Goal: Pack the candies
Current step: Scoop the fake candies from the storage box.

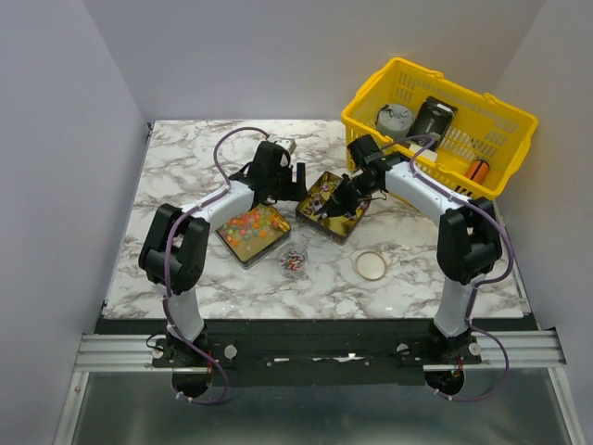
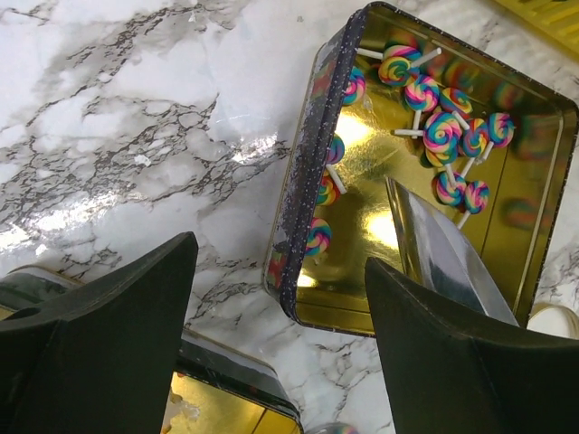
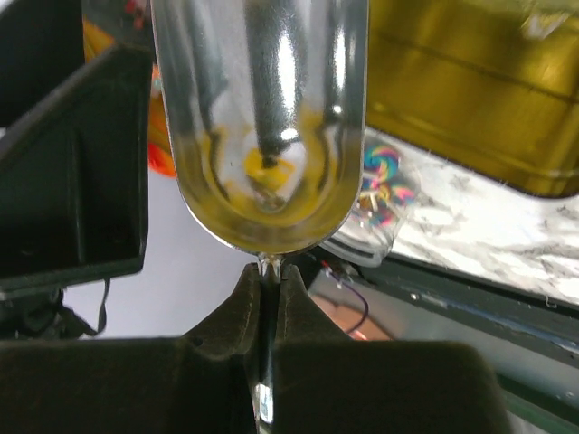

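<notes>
Candies [image 1: 252,229]: small round pieces in orange, red, yellow and green fill a gold-lined open tin [image 1: 231,249] at mid-counter, just in front of the left arm's wrist. More sweets, swirl-patterned lollipops on white sticks [image 2: 443,131], lie loose in a second, dark-sided tin [image 2: 312,163] just to the right of the first. They are bunched toward its far end, with a few along one wall. A small clear cup [image 1: 294,260] stands near the front of both tins and holds a few mixed pieces.

Left end effector [image 1: 295,181]: released, jaws spread wide, nothing between them. It hangs above the bare marble counter [image 1: 185,167] beside the dark-sided tin, touching neither tin.

Right end effector [image 3: 269,271]: clenched on the thin handle of a metal scoop [image 3: 262,117]. The scoop's bowl reaches over the gold interior of the dark-sided tin. Cannot tell whether it touches the tin floor, nor whether anything lies in the bowl.

Other items: a round lid [image 1: 371,265] lies flat on the counter, right of the cup and apart from it. A yellow basket [image 1: 369,88] sits at the far right corner with an orange cylinder [image 1: 477,171] and other containers inside.
</notes>
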`<move>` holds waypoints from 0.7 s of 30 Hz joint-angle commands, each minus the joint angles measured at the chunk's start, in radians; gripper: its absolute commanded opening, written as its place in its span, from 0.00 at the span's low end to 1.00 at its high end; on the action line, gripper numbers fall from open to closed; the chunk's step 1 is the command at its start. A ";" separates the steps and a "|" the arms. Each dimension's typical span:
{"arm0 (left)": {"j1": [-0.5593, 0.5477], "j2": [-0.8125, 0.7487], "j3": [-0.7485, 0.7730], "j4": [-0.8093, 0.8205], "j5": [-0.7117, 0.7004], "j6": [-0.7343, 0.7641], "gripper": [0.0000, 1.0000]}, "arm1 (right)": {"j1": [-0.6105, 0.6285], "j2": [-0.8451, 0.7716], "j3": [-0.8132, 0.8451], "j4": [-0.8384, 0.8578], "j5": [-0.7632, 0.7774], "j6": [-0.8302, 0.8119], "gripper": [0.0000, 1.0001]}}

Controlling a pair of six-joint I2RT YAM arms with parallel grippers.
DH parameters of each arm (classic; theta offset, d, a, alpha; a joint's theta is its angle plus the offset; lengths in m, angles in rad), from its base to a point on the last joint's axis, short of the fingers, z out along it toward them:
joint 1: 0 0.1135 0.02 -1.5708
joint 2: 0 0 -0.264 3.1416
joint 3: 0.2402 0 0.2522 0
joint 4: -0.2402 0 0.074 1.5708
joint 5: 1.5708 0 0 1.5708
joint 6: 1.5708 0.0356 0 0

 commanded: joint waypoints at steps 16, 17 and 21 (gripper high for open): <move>-0.006 0.105 0.081 -0.078 0.076 0.115 0.70 | -0.012 0.127 -0.047 0.200 0.135 0.301 0.01; -0.006 0.100 0.076 -0.075 0.077 0.115 0.73 | -0.014 0.127 -0.053 0.209 0.130 0.310 0.01; -0.006 0.086 0.042 -0.034 0.099 0.102 0.82 | -0.012 0.115 -0.095 0.238 0.112 0.364 0.01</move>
